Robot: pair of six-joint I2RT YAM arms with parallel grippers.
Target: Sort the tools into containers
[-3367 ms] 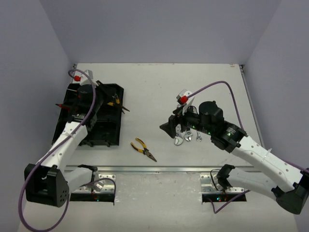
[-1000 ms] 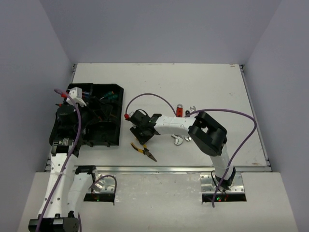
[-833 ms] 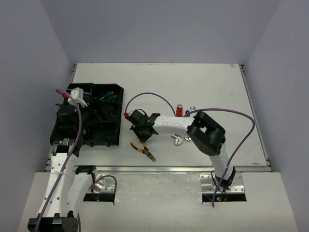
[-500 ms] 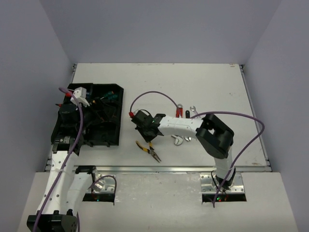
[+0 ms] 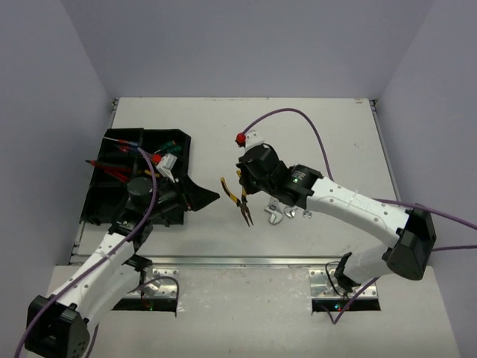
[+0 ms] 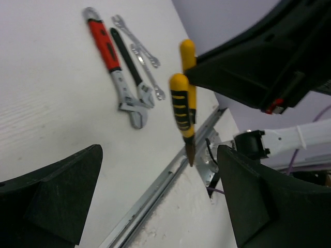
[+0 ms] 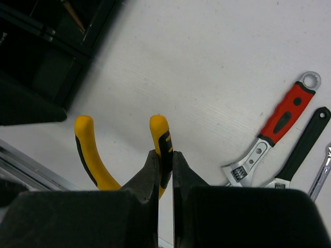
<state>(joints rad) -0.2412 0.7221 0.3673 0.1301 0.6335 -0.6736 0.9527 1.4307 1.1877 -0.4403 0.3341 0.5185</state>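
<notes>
The yellow-handled pliers point(image 5: 239, 198) hang nose-down above the table's middle, one handle point(image 7: 164, 147) pinched in my right gripper point(image 7: 165, 161), which is shut on it. The other handle point(image 7: 88, 155) stands free. My left gripper point(image 5: 201, 199) reaches out from the tray's right edge towards the pliers point(image 6: 183, 106), its fingers point(image 6: 54, 199) wide open and empty. The black organizer tray point(image 5: 99, 200) at the left holds red and green-handled screwdrivers point(image 5: 113, 168). A red-handled adjustable wrench point(image 7: 282, 116), a black-handled wrench point(image 7: 302, 144) and silver wrenches point(image 6: 135, 42) lie on the table right of centre.
A metal rail point(image 5: 246, 260) runs along the table's near edge. Grey walls close in the left, back and right sides. The right arm's purple cable point(image 5: 298, 119) arches over the table behind it. The loose wrenches point(image 5: 287, 211) lie partly under the right arm.
My right gripper shut on the pliers' handle and lifted them off the table. The left gripper swung out of the tray towards the centre, opening wide.
</notes>
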